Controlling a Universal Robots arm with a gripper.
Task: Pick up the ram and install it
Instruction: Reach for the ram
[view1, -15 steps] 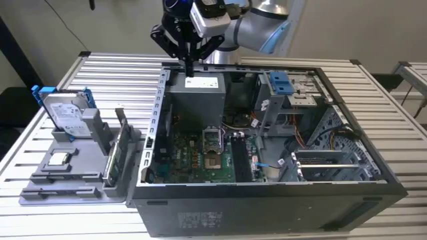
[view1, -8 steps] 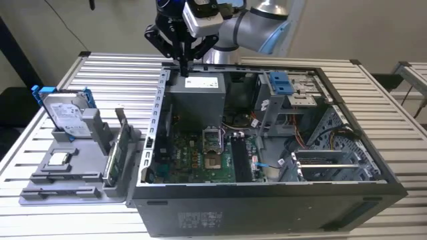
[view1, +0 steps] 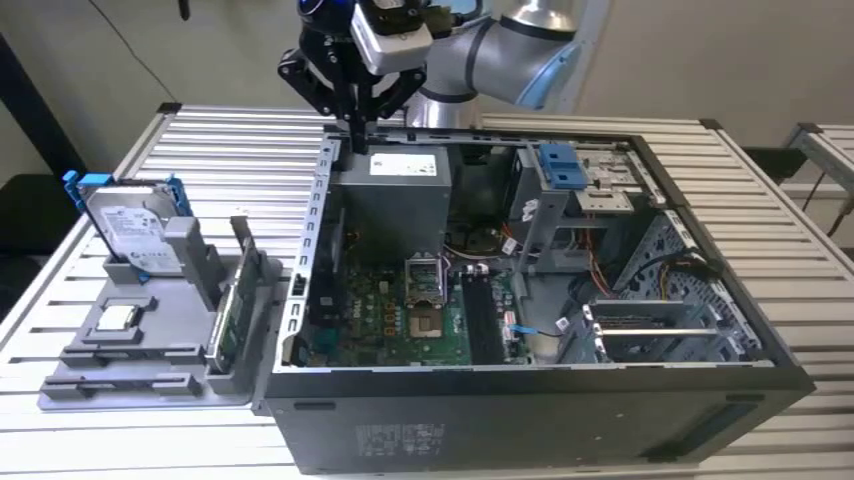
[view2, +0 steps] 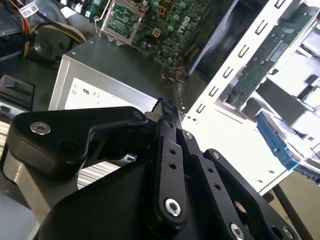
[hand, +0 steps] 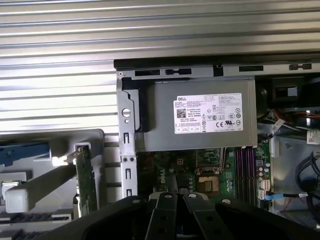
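Observation:
The ram (view1: 244, 250) is a thin dark stick standing on edge in the grey holder (view1: 134, 350), at the exterior view's left, beside the open computer case (view1: 534, 420). My gripper (view1: 358, 142) hangs over the case's back left corner, just above the grey power supply (view1: 400, 190). It is well apart from the ram. In both wrist views the black fingers (view2: 167, 150) are pressed together at the tip, and I see nothing between them. The gripper (hand: 172, 192) looks down on the power supply (hand: 200, 115) and the green motherboard (hand: 165, 172).
The holder also carries a blue-framed hard drive (view1: 127, 225) and a green circuit card (view1: 224, 325). Dark memory slots (view1: 475, 310) lie on the motherboard beside the processor socket (view1: 424, 295). Blue-tabbed drive bays (view1: 567, 170) and cables fill the case's right side. A slatted metal table (view1: 200, 130) surrounds everything.

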